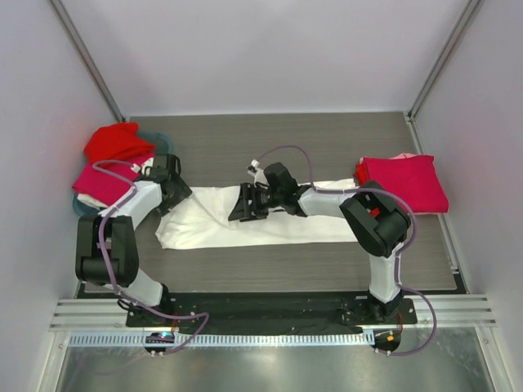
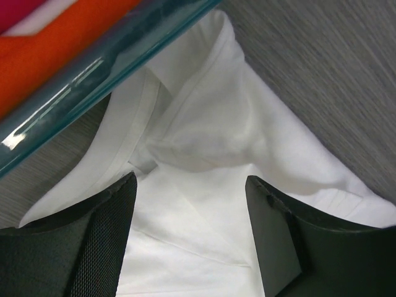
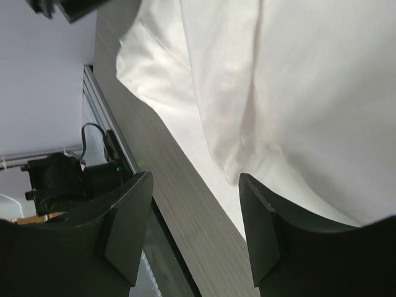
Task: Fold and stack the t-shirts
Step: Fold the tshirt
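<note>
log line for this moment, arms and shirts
left gripper: jaws open over white t-shirt left end | right gripper: jaws open over its middle | magenta t-shirt: folded, right | red t-shirt: in basket

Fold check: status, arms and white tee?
Left jaws open over white tee beside teal basket; right jaws open over its middle. Tee lies as long strip. Basket rim crowds left side.

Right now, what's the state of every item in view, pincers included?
white t-shirt: folded into a long strip, flat on the table
magenta-pink t-shirt: folded, at the right edge
teal basket: upright, holding clothes
red t-shirt: bunched in the basket
left pincer: open, over the white shirt's left end
right pincer: open, over its middle
</note>
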